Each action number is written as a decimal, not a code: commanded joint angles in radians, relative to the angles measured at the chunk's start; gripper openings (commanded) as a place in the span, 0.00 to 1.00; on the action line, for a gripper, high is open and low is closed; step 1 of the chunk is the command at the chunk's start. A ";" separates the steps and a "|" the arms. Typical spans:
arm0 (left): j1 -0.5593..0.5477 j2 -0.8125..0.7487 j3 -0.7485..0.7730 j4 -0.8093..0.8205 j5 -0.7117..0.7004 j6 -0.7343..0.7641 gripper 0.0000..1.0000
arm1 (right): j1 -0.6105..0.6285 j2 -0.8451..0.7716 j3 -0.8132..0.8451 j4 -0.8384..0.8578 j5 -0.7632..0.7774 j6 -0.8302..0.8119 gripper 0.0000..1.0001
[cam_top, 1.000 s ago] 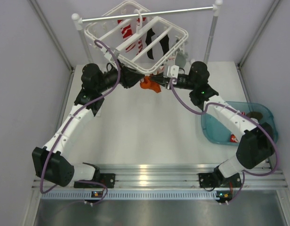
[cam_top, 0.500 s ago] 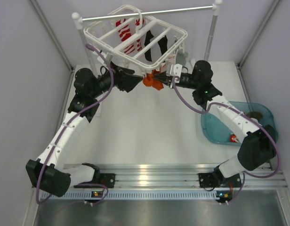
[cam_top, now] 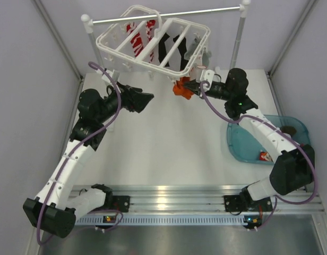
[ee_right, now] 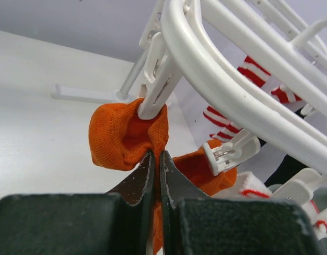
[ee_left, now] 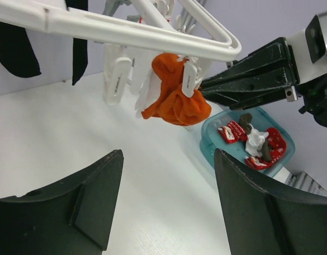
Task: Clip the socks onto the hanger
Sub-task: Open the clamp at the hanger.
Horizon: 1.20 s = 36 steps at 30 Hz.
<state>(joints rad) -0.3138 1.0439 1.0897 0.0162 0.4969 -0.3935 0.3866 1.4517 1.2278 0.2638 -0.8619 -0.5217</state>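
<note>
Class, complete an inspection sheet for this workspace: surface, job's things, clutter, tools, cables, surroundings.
Surface: white table, teal bin at its right holding spare socks.
Job's things: hanger on the silver rail; orange sock, striped sock and black socks hang from it.
Clutter: nothing seen.
Tools: left tool open, apart from the hanger; right tool shut on orange sock.
Cables: purple cables, looped loosely.
Surroundings: grey walls.

Smooth white plastic hanger (ee_right: 222, 69) shining glossily, orange sock (ee_right: 118, 135) showing matt ribbed knit cloth, right gripper (ee_right: 156, 158) looking matt black, translucent teal plastic bin (cam_top: 239, 154) sitting at the right edge of the matt white table (cam_top: 163, 143), silver rail (cam_top: 216, 10) gleaming metallic.
</note>
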 commanded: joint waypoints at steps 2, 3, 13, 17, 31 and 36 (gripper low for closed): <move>0.005 -0.004 0.027 0.021 -0.121 0.028 0.72 | -0.029 -0.045 -0.016 -0.005 -0.017 -0.003 0.00; 0.005 0.008 0.033 0.028 -0.123 0.036 0.72 | -0.032 -0.045 -0.016 -0.005 -0.017 -0.001 0.00; 0.001 0.146 0.108 0.194 -0.106 0.025 0.68 | -0.032 -0.045 -0.019 0.011 -0.031 0.025 0.00; -0.005 0.198 0.134 0.248 -0.113 0.047 0.66 | -0.031 -0.051 -0.019 0.011 -0.042 0.034 0.00; -0.007 0.298 0.183 0.381 0.089 0.131 0.34 | -0.031 -0.076 -0.025 -0.024 -0.043 0.069 0.00; -0.007 0.300 0.190 0.349 0.035 0.160 0.04 | -0.031 -0.079 0.012 -0.076 -0.023 0.142 0.14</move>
<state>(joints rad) -0.3180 1.3476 1.2335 0.3141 0.5400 -0.2657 0.3614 1.4090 1.2041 0.2165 -0.8837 -0.4423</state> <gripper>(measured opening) 0.126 0.100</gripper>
